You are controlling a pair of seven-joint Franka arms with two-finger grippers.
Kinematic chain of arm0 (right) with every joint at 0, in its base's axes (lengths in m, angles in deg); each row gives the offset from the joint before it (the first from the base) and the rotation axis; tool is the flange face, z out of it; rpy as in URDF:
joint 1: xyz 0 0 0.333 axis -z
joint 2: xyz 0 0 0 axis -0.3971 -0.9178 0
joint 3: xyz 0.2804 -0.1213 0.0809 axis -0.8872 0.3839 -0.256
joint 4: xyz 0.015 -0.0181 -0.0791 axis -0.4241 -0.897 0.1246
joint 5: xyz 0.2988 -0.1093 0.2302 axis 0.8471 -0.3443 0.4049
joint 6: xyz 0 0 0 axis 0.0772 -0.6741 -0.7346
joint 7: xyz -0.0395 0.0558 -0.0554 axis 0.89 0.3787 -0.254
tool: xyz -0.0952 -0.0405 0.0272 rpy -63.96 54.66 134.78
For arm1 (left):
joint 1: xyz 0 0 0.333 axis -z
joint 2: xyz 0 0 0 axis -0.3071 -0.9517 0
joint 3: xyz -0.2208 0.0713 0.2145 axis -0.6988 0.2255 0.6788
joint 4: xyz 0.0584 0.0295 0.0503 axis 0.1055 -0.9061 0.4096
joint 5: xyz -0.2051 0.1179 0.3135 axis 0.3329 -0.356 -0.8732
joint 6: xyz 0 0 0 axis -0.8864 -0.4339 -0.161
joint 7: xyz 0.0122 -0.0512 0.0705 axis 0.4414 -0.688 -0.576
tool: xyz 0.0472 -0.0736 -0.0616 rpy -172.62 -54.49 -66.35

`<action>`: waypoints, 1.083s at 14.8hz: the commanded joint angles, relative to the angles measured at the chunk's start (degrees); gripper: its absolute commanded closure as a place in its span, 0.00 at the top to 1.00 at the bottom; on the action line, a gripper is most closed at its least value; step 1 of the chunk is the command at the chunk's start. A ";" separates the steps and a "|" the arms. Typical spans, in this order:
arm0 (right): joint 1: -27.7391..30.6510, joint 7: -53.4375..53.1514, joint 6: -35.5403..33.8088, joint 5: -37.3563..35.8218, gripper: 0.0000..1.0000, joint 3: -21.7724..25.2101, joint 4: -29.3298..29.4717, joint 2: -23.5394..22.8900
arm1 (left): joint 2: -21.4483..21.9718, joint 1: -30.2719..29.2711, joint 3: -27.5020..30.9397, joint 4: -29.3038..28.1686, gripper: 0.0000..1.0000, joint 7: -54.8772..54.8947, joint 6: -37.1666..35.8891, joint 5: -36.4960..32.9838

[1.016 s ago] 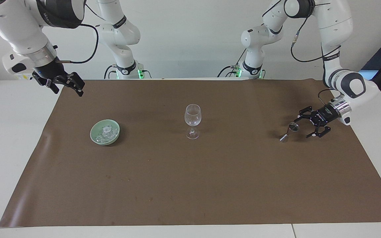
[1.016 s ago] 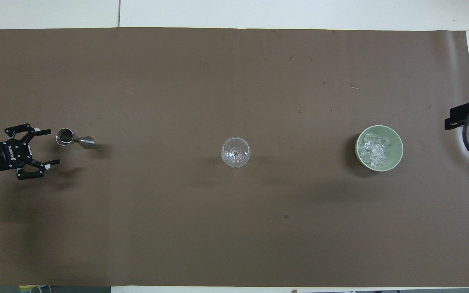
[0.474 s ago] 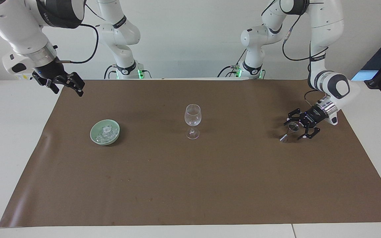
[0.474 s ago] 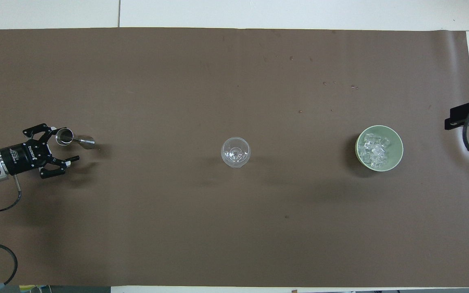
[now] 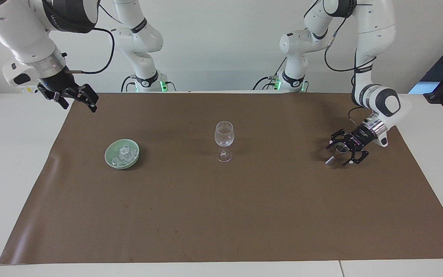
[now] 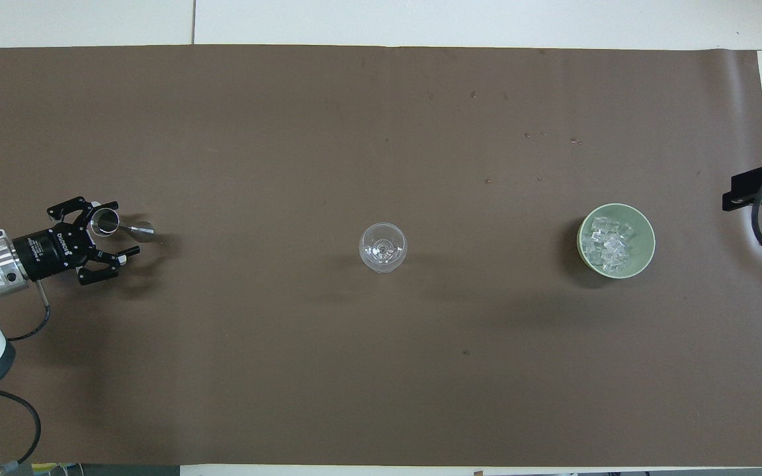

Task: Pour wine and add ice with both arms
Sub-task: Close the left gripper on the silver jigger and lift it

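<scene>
Overhead view shows a brown mat (image 6: 381, 370) spread across the white counter (image 6: 487, 20), with three things in a row along its middle. At the left arm's end stands a small metal jigger (image 6: 116, 225), its cup mouth facing up. The left end effector (image 6: 100, 241) sits low at the jigger with its fingers spread wide, one finger on each side of the cup, not yet clamped on it; the facing view shows the same straddle (image 5: 342, 150). A clear, empty wine glass (image 5: 224, 140) stands upright at the mat's centre, well apart from everything else. Toward the right arm's end, the ice (image 6: 609, 246) lies heaped in a pale green bowl (image 6: 645, 231). The right end effector (image 5: 76, 99) hangs over the middle of the mat's right edge, fingers open and empty, waiting.
</scene>
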 commanded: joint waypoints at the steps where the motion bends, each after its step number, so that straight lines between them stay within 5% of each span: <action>1: 0.77 0.98 0.12 0.89 1.00 -0.29 -0.69 0.72 | 2.26 0.27 0.19 -2.15 0.99 1.12 1.07 1.89; 2: 0.77 0.98 0.12 0.89 1.00 -0.29 -0.69 0.72 | 2.26 0.27 0.19 -2.15 0.70 1.12 1.07 1.98; 5: 0.77 0.98 0.12 0.89 1.00 -0.29 -0.69 0.81 | 2.17 0.62 0.19 -2.06 0.39 1.39 1.42 3.12; 7: 0.77 0.98 0.12 0.89 1.00 -0.29 -0.69 0.72 | 2.26 0.54 0.28 -2.15 0.00 1.91 1.25 3.12; 11: 0.77 0.98 0.12 0.89 1.00 -0.29 -0.69 0.72 | 2.70 -0.43 0.28 -2.32 0.00 1.83 -0.24 3.30; 16: 0.77 0.98 0.12 0.89 1.00 -0.29 -0.69 0.81 | 10.15 0.34 0.63 -4.16 0.00 -2.56 -2.19 3.21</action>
